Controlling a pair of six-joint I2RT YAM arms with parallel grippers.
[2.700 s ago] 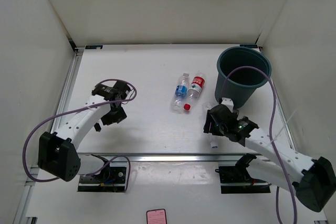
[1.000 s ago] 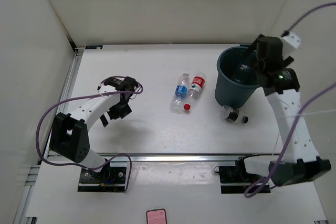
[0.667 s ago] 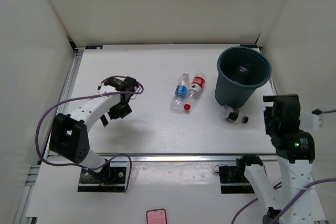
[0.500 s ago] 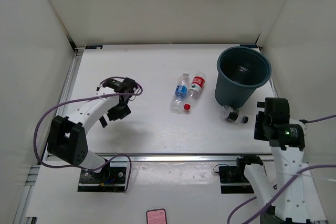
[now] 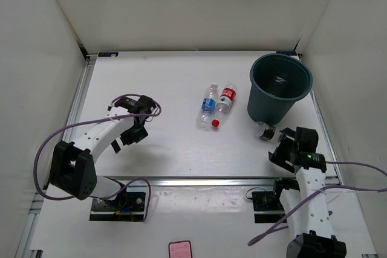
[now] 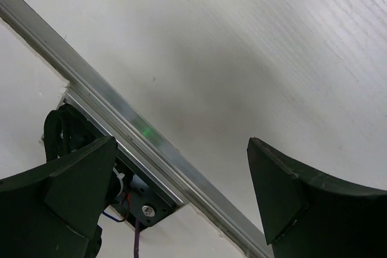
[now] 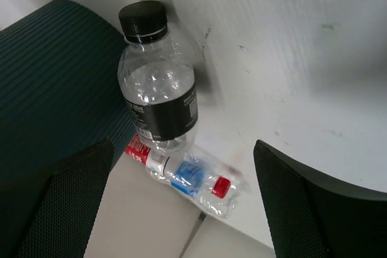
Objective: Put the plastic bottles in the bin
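Bin (image 5: 280, 92) stands upright on the table (image 5: 169, 77). Dark-capped bottle (image 7: 158, 89) lies at the bin's near base, apparently touching its wall. Blue-labelled bottle (image 5: 208, 102) and red-labelled bottle (image 5: 226, 99) lie side by side, left of the bin. Right tool (image 7: 182, 146) is released and empty, just nearer than the bin. Left tool (image 6: 181, 143) is released and empty, well left of the bin.

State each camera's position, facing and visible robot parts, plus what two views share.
Top external: overhead behind the bases, looking down at table; left arm, right arm show.
Left wrist: wrist-mounted, faces bare table and rail; open left fingers.
Right wrist: wrist-mounted, faces dark-capped bottle beside bin; open right fingers.
Shared: top and right wrist see bottle, bin.
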